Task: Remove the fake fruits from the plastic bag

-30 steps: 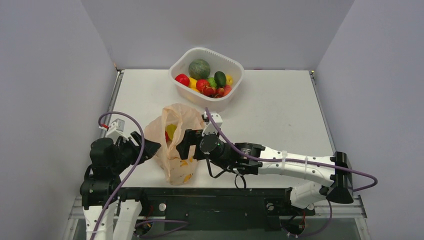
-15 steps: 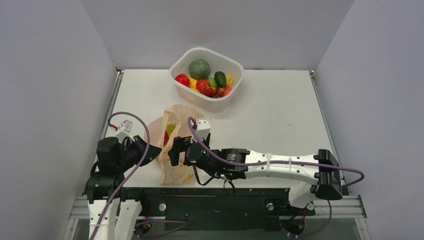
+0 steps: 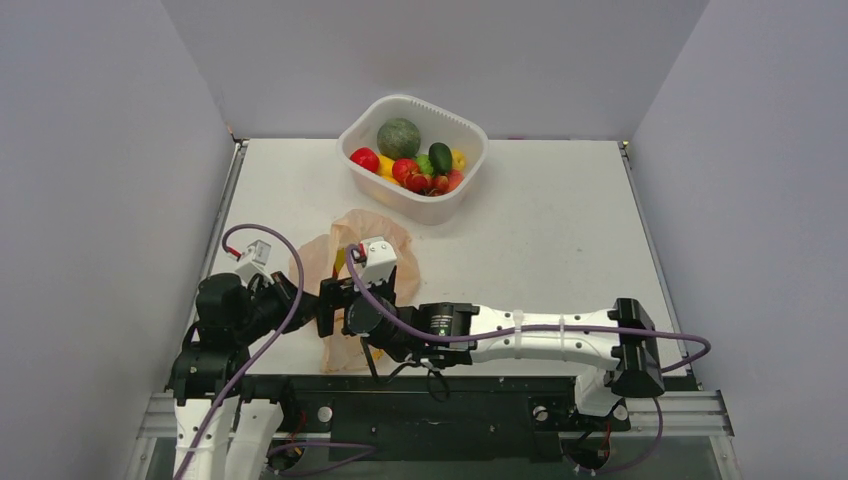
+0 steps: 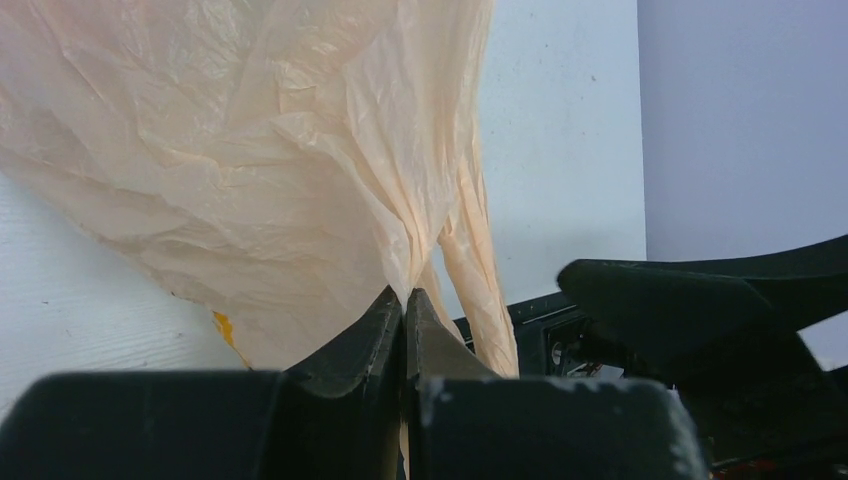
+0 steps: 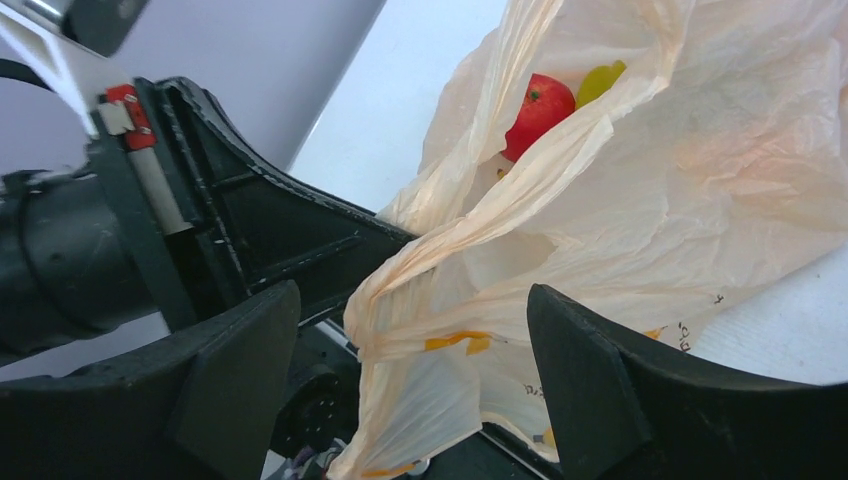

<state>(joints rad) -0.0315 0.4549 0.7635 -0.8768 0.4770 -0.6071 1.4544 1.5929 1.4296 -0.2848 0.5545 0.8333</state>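
Since a second ago my right arm has swung toward 9 o'clock and back toward the near edge, and my left end effector (image 4: 405,300) has closed. Its fingers are now pressed together, pinching a fold of the plastic bag (image 4: 250,150) at the bag's near-left side.

In the overhead view the bag (image 3: 378,232) lies at the near-left of the worktop (image 3: 540,240). The worktop's left edge is close at 9 o'clock from the bag and the near edge close at 6 o'clock. Bare surface stretches away at 3 o'clock. At 12 o'clock, close to the bag, stands a white tub (image 3: 470,125) holding a dark green melon (image 3: 399,137) and other fruit.

My right end effector (image 5: 412,295) is spread wide. The bag's crumpled rim runs between its two fingers, and I cannot tell whether either finger touches the film. Beyond it, at about 1 o'clock in the right wrist view, the bag's mouth gapes. Inside sit two of the fake fruits, a red piece (image 5: 537,112) and, just beside it, a yellow-green one (image 5: 598,82). Both are apart from my fingers. My left arm's dark links fill the 9 o'clock side of that view, near the right end effector.
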